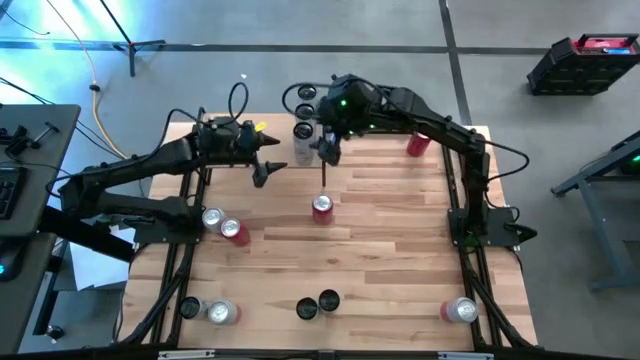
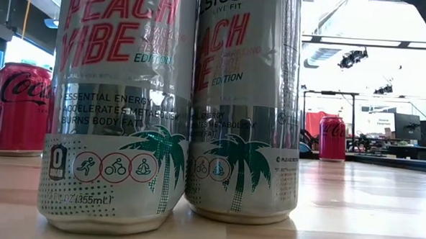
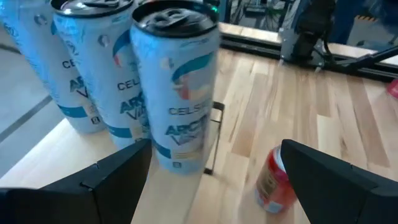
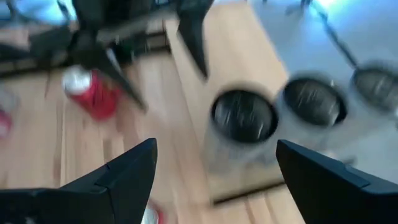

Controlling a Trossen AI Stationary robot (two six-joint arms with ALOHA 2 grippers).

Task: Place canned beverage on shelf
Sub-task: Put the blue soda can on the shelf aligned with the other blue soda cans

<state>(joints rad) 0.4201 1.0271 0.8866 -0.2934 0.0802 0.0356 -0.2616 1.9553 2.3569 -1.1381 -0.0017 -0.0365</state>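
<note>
Three tall white-and-blue beverage cans (image 3: 177,87) stand upright in a row on the shelf (image 3: 43,155), a light-wood board with thin black posts at the table's far edge. The right wrist view looks down on their dark tops (image 4: 244,117). My left gripper (image 1: 265,172) hovers open just left of the nearest can, holding nothing. My right gripper (image 1: 327,152) hangs open above and just right of the same can, also without a load. A red can (image 1: 322,207) stands on the table nearer the front.
A red can and a silver one stand at the table's left and another (image 1: 417,143) red one at the far right. Several more cans (image 1: 318,304) stand along the near edge; two tall silver ones (image 2: 178,103) fill the low view.
</note>
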